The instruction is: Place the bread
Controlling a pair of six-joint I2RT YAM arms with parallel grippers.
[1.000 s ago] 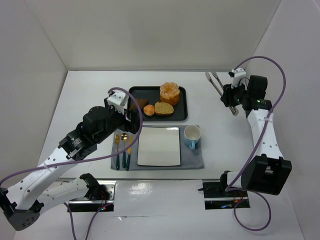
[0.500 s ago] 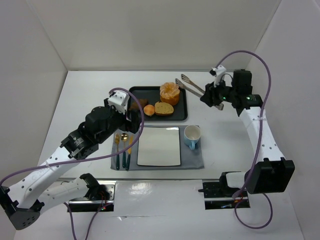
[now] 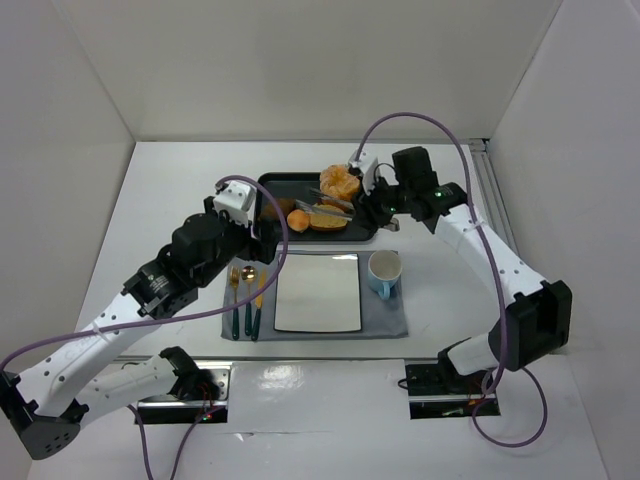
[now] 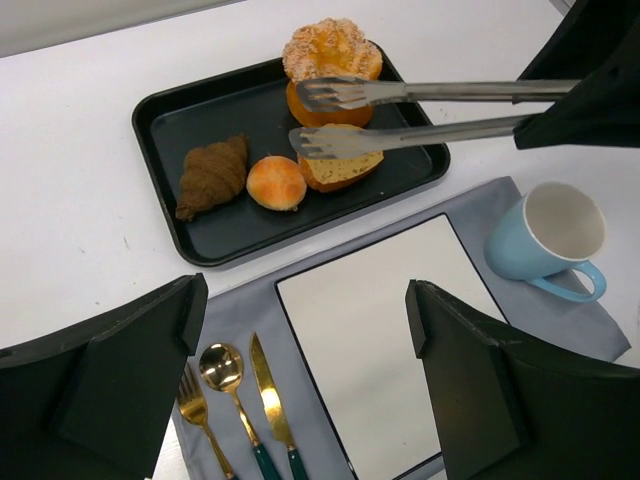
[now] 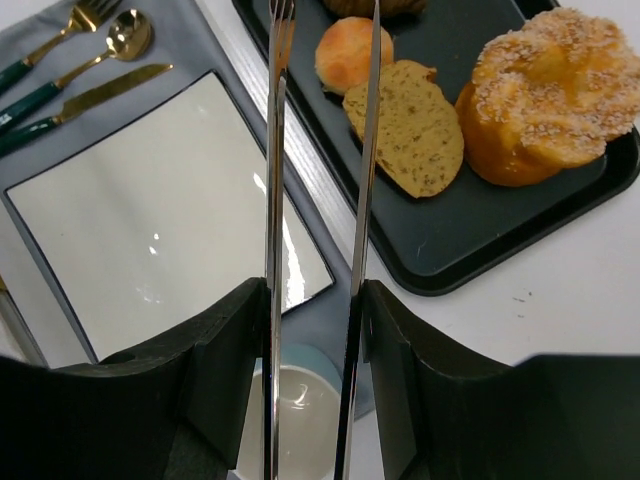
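The bread, a small round golden bun (image 3: 298,220), lies in the black tray (image 3: 366,226) between a brown croissant and a pale slice; it also shows in the left wrist view (image 4: 276,182) and the right wrist view (image 5: 353,52). My right gripper (image 3: 370,204) (image 5: 312,290) is shut on metal tongs (image 3: 326,205) (image 4: 420,110). The tongs are open, and their tips hover over the tray near the slice and the large pastry, just behind the bun, touching nothing that I can see. My left gripper (image 3: 262,236) (image 4: 305,300) is open and empty above the mat's left side.
The tray also holds a croissant (image 4: 212,175), a bread slice (image 4: 345,168) and a large ridged orange pastry (image 4: 332,50). In front of it a grey mat carries a white square plate (image 3: 318,292), a blue cup (image 3: 384,272) and gold cutlery (image 3: 245,295).
My right arm has swung left from the table's right side, carrying the tongs over the tray. The left arm has barely moved.
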